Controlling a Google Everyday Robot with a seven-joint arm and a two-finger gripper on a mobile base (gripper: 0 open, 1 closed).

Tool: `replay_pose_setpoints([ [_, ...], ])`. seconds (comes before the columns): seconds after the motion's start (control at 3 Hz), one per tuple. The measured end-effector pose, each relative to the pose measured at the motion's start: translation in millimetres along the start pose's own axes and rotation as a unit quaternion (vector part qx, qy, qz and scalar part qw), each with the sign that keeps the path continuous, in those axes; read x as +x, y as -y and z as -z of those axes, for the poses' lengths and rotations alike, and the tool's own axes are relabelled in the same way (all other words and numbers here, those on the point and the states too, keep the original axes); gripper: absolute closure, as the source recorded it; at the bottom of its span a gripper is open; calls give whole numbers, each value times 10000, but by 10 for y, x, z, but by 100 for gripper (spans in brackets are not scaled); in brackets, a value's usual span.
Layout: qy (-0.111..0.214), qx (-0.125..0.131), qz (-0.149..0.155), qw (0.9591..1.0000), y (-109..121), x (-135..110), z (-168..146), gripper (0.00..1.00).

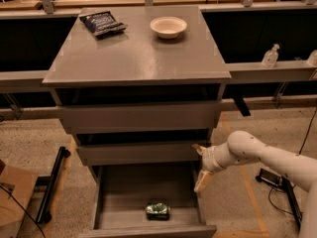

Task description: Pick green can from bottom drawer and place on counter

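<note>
The green can lies on its side near the front of the bottom drawer, which is pulled open. The counter is the grey top of the cabinet above it. My gripper hangs at the drawer's right wall, above and to the right of the can and apart from it. Its two pale fingers are spread open with nothing between them. The white arm reaches in from the right.
A white bowl and a dark blue snack bag sit at the back of the counter. The two upper drawers are closed. A black stand lies on the floor at left, cables at right.
</note>
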State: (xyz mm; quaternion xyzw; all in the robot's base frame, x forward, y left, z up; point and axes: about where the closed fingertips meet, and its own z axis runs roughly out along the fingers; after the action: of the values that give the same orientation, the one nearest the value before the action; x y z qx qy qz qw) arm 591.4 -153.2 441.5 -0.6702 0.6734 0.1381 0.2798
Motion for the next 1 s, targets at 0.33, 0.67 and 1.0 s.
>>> replay_pose_setpoints([
  [0.33,-24,-8,34,10000,-4,-5,-12,0],
  [0.67,-170,-59,-38,9998,5,130,-270,0],
  [1.0,-335,-294,-139,9989,-91,324,-659,0],
])
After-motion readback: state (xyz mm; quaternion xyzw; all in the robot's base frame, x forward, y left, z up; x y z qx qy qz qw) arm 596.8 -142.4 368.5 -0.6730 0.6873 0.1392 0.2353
